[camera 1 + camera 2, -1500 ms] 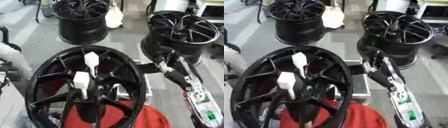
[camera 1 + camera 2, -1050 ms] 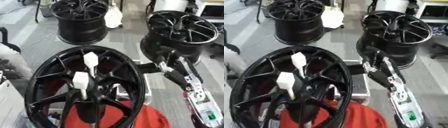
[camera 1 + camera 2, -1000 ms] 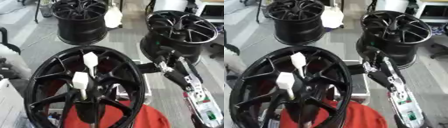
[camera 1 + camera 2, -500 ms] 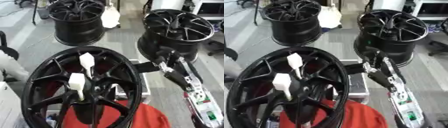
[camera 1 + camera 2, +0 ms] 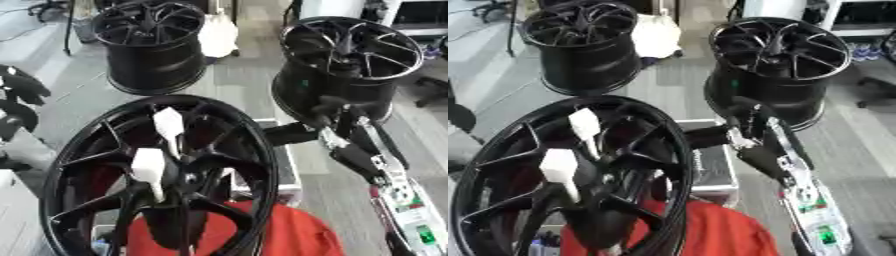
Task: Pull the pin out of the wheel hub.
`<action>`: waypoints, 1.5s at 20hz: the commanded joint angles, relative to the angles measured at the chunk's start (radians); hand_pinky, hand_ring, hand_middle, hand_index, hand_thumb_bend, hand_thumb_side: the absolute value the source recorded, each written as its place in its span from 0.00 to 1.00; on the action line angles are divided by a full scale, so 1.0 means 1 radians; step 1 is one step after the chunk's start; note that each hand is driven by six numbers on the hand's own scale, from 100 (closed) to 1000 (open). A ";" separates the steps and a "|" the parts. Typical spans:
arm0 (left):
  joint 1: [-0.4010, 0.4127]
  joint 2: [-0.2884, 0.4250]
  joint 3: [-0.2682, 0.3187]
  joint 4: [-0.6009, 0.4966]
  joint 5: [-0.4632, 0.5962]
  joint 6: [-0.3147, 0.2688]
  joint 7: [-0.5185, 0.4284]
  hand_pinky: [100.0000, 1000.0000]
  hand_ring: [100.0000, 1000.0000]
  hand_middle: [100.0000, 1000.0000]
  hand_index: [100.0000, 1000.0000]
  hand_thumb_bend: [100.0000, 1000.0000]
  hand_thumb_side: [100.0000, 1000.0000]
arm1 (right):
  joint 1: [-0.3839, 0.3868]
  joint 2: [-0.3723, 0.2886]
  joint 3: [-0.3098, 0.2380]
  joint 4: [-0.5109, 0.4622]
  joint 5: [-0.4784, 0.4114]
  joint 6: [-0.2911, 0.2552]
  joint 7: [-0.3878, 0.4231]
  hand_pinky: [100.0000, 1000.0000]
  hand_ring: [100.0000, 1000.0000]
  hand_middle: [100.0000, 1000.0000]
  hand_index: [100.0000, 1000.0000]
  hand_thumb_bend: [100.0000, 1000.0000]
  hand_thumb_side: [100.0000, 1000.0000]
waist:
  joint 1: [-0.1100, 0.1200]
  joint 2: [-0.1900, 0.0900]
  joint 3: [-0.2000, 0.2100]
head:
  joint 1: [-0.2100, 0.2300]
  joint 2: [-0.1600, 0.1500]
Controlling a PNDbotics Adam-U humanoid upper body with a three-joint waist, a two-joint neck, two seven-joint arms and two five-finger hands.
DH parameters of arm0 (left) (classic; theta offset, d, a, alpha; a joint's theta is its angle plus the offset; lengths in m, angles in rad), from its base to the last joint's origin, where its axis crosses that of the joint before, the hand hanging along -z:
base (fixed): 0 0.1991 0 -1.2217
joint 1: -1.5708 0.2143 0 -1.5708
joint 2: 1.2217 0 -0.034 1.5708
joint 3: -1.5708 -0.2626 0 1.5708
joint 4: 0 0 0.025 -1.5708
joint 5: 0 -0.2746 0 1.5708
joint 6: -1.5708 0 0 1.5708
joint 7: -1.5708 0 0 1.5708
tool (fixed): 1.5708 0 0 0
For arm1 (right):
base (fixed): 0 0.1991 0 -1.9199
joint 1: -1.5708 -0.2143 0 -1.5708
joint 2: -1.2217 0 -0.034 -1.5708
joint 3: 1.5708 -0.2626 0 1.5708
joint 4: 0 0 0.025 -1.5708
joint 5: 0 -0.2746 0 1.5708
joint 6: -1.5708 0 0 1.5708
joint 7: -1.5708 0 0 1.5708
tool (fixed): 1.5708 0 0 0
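Up close, a black wheel hub (image 5: 157, 180) stands tilted toward the camera, two white pins (image 5: 168, 125) exposed for pulling; right hand's (image 5: 328, 112) grasp is unclear.

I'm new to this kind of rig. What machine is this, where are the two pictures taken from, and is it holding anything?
This is a humanoid robot steered by a person. Both pictures come from a stereo camera in its head, looking down, so they show almost the same scene. Its right arm enters from the lower right, and the right hand reaches the rim of the near wheel; whether it grips anything cannot be seen. The left hand is out of view. Two white pieces stick out of the wheel's spokes, probably the pins. A red cloth and a box lie under it. Two more wheels stand behind.
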 commanded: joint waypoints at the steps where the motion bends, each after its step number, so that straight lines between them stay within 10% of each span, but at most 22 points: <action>1: -0.085 -0.002 -0.069 0.026 -0.006 -0.061 -0.154 0.68 0.71 0.76 0.87 0.04 0.47 | -0.007 -0.020 0.002 -0.007 0.004 -0.001 0.006 0.63 0.63 0.69 0.85 0.00 0.28 | 0.004 -0.012 -0.004 | 0.006 0.006; 12: -0.270 -0.151 -0.304 0.113 -0.266 -0.218 -0.350 0.65 0.71 0.77 0.87 0.17 0.39 | -0.004 -0.022 0.009 -0.003 0.003 -0.003 0.014 0.63 0.63 0.69 0.84 0.00 0.28 | 0.014 -0.017 -0.013 | 0.017 0.016; 30: -0.270 -0.179 -0.365 0.163 -0.391 -0.319 -0.350 0.57 0.65 0.73 0.84 0.14 0.38 | -0.001 -0.020 0.007 0.002 0.005 -0.005 0.013 0.63 0.63 0.69 0.84 0.00 0.28 | 0.017 -0.019 -0.016 | 0.020 0.014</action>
